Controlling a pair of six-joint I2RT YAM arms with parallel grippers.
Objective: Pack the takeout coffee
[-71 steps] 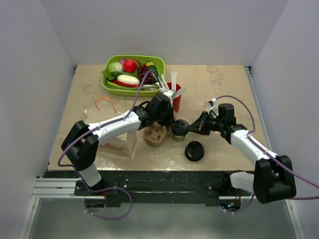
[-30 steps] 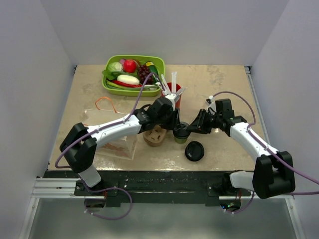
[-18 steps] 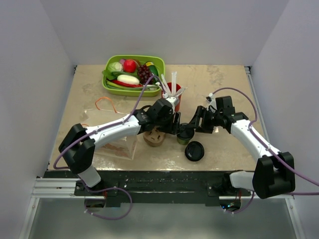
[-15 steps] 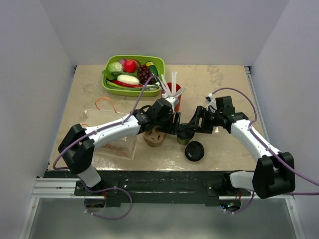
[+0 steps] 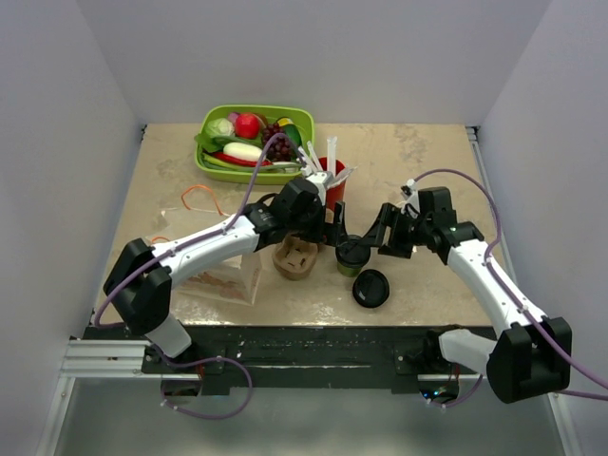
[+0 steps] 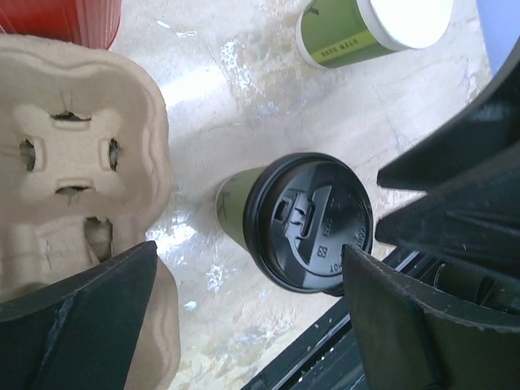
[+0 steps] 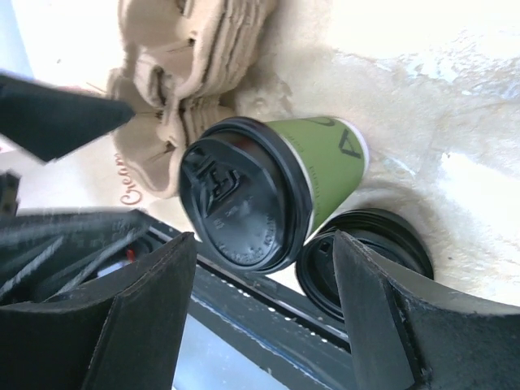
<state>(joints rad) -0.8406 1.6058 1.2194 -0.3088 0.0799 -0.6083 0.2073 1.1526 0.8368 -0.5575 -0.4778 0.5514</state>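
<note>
Two end effectors flank the coffee cup, which stands on the counter with its black lid pressed on, just right of the cardboard cup carrier. The left end effector hangs at the cup's far-left side. Its wrist view shows the fingers spread wide, with the lidded cup in the gap. One fingertip sits right at the lid's edge, but I cannot tell whether it touches. The right end effector is just to the cup's right, also released. In its own view the fingers are well apart, the cup lies between them, and neither one visibly presses on it.

A loose black lid lies flat on the counter near the cup, on its near-right side. The right wrist view shows it tucked against the cup's base.

A red cup holding white sticks stands just beyond the left end effector. Farther back on the left sits a green basket of toy fruit and vegetables.

A clear bag lies under the left arm, left of the carrier. Its orange handle stands in a loop at its far edge.

The left wrist view also shows a second green cup with a white end. It lies a little apart from the lidded one.
</note>
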